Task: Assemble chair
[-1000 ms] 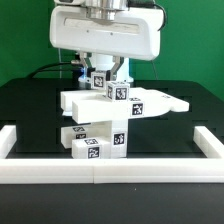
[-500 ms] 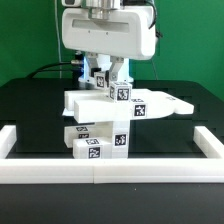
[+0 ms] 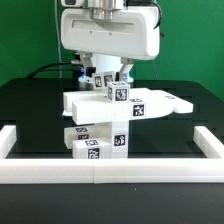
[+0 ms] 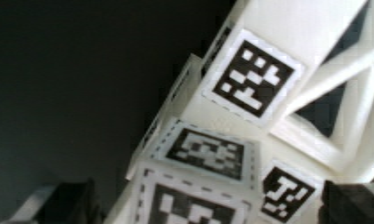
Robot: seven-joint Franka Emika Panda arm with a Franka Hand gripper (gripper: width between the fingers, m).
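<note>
Gripper (image 3: 109, 76) above the chair (image 3: 108, 118): your exterior view half hides the fingers behind the top tagged block, and they look spread wide either side of it, gripping nothing. Nearest you, the border rail (image 3: 100, 169) (cropped at both ends) fronts the black table (image 3: 30, 100), where the chair stands mid-way back.

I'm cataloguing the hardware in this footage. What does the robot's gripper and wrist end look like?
The gripper has a wide, boxy white body with rounded corners, seen in the exterior view. A grey cylindrical wrist section rises above it. Two short dark fingers hang beneath. Dark cables trail behind the body. No markings on it are legible.
</note>
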